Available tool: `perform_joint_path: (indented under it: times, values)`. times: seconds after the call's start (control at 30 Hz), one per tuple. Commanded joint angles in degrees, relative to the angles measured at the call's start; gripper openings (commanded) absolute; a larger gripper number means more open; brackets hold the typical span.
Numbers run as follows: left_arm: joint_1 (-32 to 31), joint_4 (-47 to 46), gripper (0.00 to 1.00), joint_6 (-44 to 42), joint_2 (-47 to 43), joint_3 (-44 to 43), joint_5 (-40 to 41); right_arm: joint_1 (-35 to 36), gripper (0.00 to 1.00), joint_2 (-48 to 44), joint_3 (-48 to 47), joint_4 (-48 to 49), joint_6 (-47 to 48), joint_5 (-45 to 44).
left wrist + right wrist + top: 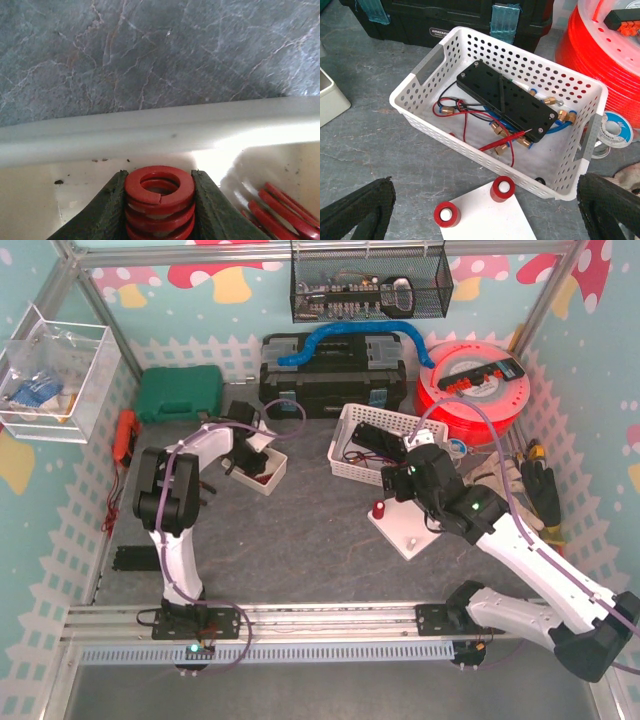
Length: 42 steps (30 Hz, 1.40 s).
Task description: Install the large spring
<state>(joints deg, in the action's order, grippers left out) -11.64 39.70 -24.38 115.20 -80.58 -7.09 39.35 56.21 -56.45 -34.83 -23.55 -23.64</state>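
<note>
Upright red spring (160,192) inside white bin (150,135)

The grey marbled table (310,550) carries a green case (178,392) at upper left, a black toolbox (335,375) at top centre, a red spool (478,390) at upper right, a white perforated basket (355,470) and a small white bin (268,483) mid-frame, and a white plate (395,528) just below the basket.

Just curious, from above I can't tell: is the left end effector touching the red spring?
Touching. The left wrist view shows both fingers of the left end effector flush against the red spring, no gap.
</note>
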Motion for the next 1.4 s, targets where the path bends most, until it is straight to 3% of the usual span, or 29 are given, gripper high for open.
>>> perform_joint_path:
  times: [0.0,0.3,0.43,0.53,0.67,0.8,0.9,0.97,1.07,1.13,1.27,1.37]
  values:
    - [-0.58,-0.96,0.17,0.88,-0.99,-2.20,-1.48,-0.15,0.98,-1.12,-0.55,-1.16,-0.41,-1.22]
    - [-1.22,-6.61,0.11,10.26,-9.79,-2.98,-7.66,-0.15,0.98,-0.91,1.45,6.66,3.89,6.78]
    - [-1.89,-12.52,0.11,19.14,-14.99,-3.28,-10.40,-0.15,0.98,0.56,1.84,12.15,3.68,12.36]
    - [-2.86,-17.60,0.10,28.18,-19.34,-1.82,-10.67,-0.15,0.97,1.58,3.86,21.48,3.67,14.47]
    - [-6.48,-27.76,0.09,34.04,-26.45,5.74,-9.72,-0.15,0.97,5.26,6.52,35.05,4.26,15.14]
    - [-11.54,-42.81,0.07,40.67,-33.16,16.86,-8.42,-0.15,0.96,11.63,5.88,41.74,4.10,18.43]
    - [-18.06,-52.39,0.07,35.87,-38.43,24.80,-5.74,-0.15,0.93,11.13,10.75,51.91,6.33,24.04]
    - [-23.76,-61.29,0.06,24.81,-41.70,34.31,-0.67,-0.69,0.91,10.55,7.37,46.16,2.05,24.46]
    - [-28.62,-74.49,0.05,10.71,-45.35,46.61,-0.64,-0.86,0.91,8.39,-0.75,28.55,-4.85,25.35]
    - [-30.85,-80.97,0.04,4.02,-47.04,52.12,-0.54,-0.86,0.91,5.22,-1.40,22.56,-6.97,29.11]
    - [-34.28,-78.23,0.02,-1.88,-49.32,53.52,2.32,-0.86,0.85,4.16,-6.06,7.89,-6.05,36.04]
    - [-35.89,-81.08,0.02,-3.96,-51.58,56.23,2.95,-0.86,0.81,4.01,-6.09,1.74,-4.57,42.39]
